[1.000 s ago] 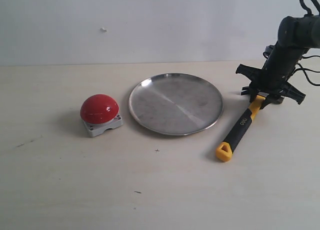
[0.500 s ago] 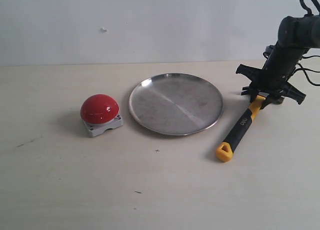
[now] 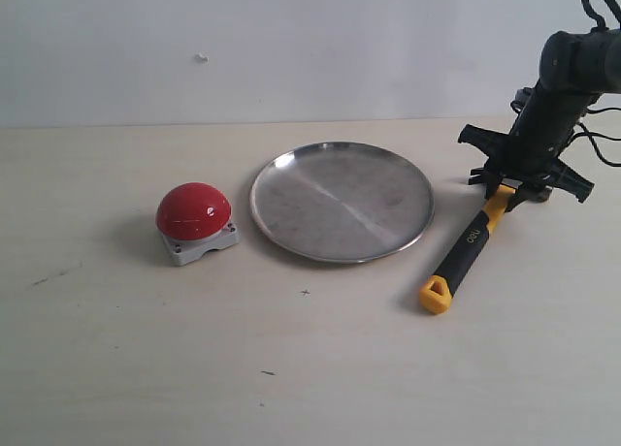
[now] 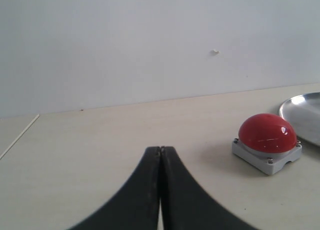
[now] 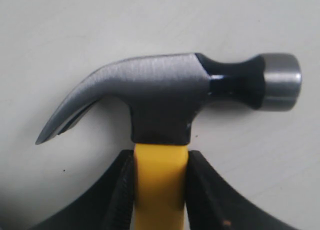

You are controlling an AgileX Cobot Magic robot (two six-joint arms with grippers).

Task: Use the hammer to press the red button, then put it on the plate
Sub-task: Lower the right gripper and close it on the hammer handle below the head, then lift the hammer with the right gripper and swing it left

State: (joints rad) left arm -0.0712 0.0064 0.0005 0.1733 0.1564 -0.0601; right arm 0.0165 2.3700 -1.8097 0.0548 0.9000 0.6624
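The hammer (image 3: 464, 251) lies on the table right of the plate (image 3: 342, 201), its yellow end toward the front. My right gripper (image 3: 506, 190) is shut on the hammer's yellow neck (image 5: 160, 182), just below the dark metal head (image 5: 165, 92); both fingers press its sides. The red button (image 3: 193, 211) on its grey base sits left of the plate, also showing in the left wrist view as the red button (image 4: 266, 135). My left gripper (image 4: 160, 151) is shut with nothing in it, hovering over bare table some way from the button. The left arm is outside the exterior view.
A pale wall runs behind the wooden table (image 3: 310, 368). The plate's rim (image 4: 300, 102) shows at the edge of the left wrist view. Cables (image 3: 602, 145) trail behind the right arm at the far right.
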